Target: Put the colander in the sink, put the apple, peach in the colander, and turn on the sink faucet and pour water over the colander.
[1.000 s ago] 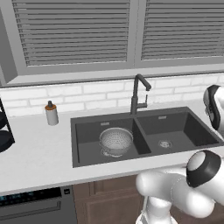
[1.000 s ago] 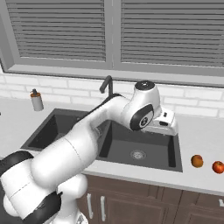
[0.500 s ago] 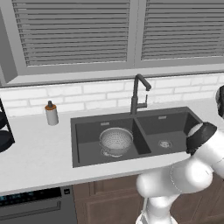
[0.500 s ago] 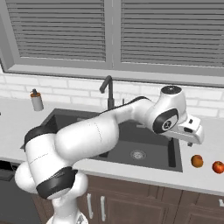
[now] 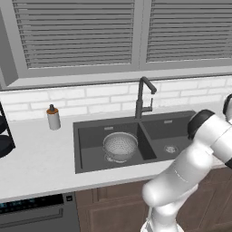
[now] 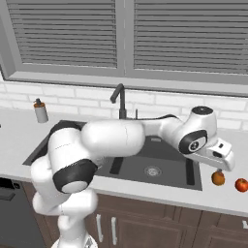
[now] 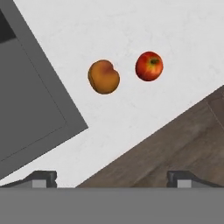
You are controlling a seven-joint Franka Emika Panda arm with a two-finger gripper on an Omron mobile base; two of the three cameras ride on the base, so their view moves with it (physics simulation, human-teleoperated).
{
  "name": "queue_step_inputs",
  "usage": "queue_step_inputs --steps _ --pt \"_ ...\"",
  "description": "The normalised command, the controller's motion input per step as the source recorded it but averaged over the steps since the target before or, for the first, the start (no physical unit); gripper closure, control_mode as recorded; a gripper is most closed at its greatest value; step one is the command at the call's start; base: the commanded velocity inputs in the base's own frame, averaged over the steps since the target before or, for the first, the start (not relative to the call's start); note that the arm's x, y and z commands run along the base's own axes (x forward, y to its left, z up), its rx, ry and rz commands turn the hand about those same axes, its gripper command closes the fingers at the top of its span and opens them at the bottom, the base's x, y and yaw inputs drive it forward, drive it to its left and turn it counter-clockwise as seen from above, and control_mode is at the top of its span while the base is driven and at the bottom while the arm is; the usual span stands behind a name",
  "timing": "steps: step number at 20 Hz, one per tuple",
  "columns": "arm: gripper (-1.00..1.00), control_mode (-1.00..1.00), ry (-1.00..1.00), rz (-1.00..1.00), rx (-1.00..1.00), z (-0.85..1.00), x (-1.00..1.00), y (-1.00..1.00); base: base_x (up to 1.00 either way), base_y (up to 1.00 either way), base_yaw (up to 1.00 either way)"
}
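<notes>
The silver perforated colander [image 5: 120, 145] sits in the larger left basin of the dark grey sink [image 5: 154, 117]. The dark faucet [image 5: 142, 97] stands behind the divider, with no water running. On the counter right of the sink lie the orange peach [image 6: 218, 178] and the red apple [image 6: 240, 184]. My gripper [image 6: 222, 159] hangs well above the counter, short of the peach. In the hand view the peach [image 7: 104, 77] and the apple [image 7: 149, 66] lie ahead of my gripper [image 7: 111, 178]. Its fingertips [image 7: 41, 177] are wide apart, open and holding nothing.
A small soap bottle [image 5: 53, 118] stands on the counter left of the sink. The sink's corner [image 7: 35, 109] is close to the peach. The counter's front edge and the wooden cabinet front [image 7: 175, 140] run just beyond the fruit.
The arm has swung to the right, from over the right basin to short of the peach and apple, and the hand has come lower. The colander has stayed put.
</notes>
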Motion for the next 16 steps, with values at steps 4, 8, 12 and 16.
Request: queue_step_inputs --steps 4,8,12,16 --pt "-1.00 -1.00 0.00 0.00 0.11 -0.38 0.40 -0.09 0.00 0.00 0.00" --pt "-1.00 -1.00 0.00 0.00 0.10 -0.27 0.46 -0.15 0.00 0.00 0.00" --pt "-1.00 -1.00 0.00 -0.03 0.05 -0.23 0.36 -0.29 0.00 0.00 0.00" --pt "-1.00 -1.00 0.00 -0.05 0.00 -0.17 0.17 -0.34 0.00 0.00 0.00"
